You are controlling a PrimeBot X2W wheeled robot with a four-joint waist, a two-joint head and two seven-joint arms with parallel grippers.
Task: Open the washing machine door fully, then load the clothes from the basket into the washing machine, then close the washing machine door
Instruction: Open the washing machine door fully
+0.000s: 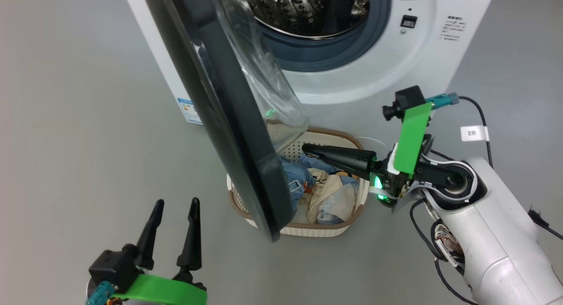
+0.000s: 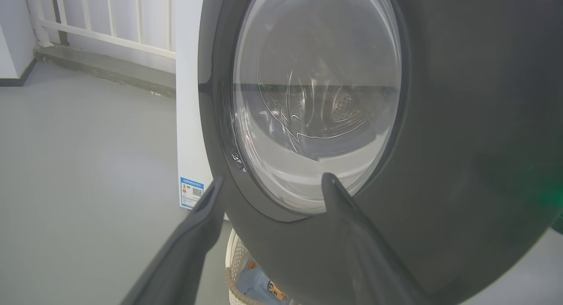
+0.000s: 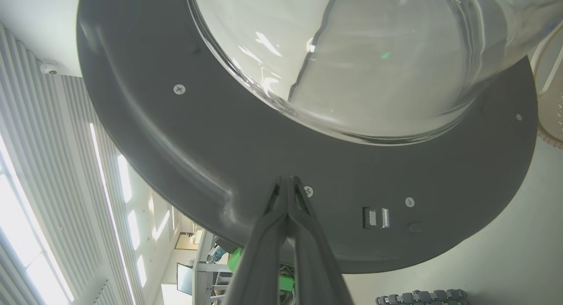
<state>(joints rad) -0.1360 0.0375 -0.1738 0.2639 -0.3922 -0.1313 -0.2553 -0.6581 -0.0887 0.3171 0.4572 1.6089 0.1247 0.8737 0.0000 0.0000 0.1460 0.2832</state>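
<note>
The white washing machine (image 1: 378,71) stands at the top of the head view with its steel drum (image 1: 308,10) exposed. The washing machine door (image 1: 211,98) is swung partly out and seen edge-on, its glass bowl (image 1: 264,76) bulging toward the drum. Below it the basket (image 1: 316,230) holds the clothes (image 1: 327,195), blue and cream. My right gripper (image 1: 304,149) is shut with nothing in it, over the basket; its tips (image 3: 288,180) are at the door's grey inner face (image 3: 184,146). At the lower left my left gripper (image 1: 176,203) is open, facing the door's outer window (image 2: 316,98).
Grey floor surrounds the machine. A blue label sticker (image 2: 191,192) sits low on the machine's side. A white railing (image 2: 110,19) runs along the far wall. Basket rim (image 2: 233,270) and clothes (image 2: 259,289) peek out under the door. Cables (image 1: 477,115) trail from my right arm.
</note>
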